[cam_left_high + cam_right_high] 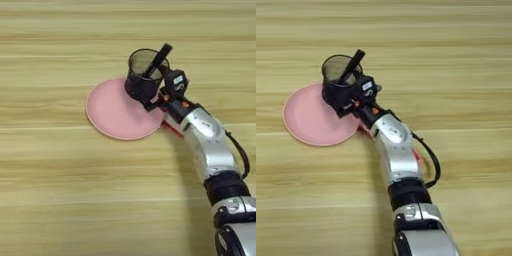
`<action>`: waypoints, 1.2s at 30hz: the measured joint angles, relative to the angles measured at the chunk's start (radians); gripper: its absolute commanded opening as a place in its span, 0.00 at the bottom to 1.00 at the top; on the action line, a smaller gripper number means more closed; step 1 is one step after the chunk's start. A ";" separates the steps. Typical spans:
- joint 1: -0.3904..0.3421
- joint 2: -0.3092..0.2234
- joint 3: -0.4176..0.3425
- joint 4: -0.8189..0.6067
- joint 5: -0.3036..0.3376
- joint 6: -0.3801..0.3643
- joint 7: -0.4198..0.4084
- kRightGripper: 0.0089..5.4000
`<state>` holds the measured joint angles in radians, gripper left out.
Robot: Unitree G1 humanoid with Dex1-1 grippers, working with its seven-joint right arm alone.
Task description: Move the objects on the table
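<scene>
Down at the bottom my silver forearm (212,150) reaches up to the gripper (156,95), clamped, I think, on the pen cup (144,75) with marker (159,59) over the pink plate (117,112), red pen (172,128) still untouched.

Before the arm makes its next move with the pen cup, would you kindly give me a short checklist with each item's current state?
1. Gripper at the pen cup: ok.
2. Grip firmly closed on the cup: cannot tell.
3. Cup upright: ok.
4. Marker inside the cup, leaning: ok.
5. Cup base over the pink plate rim: ok; resting or lifted, cannot tell.
6. Red pen free of the arm: ok, but mostly hidden beneath it.
</scene>
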<state>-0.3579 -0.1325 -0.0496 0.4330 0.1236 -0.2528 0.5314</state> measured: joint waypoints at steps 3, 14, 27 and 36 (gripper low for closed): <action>0.029 -0.021 -0.018 -0.048 0.004 0.011 -0.008 0.87; 0.100 -0.100 -0.116 -0.117 0.031 0.048 -0.066 0.87; 0.112 -0.183 -0.229 0.031 0.025 0.044 -0.168 0.87; 0.113 -0.207 -0.232 0.140 -0.003 0.040 -0.210 0.87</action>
<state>-0.2453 -0.3395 -0.2816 0.5728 0.1207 -0.2132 0.3214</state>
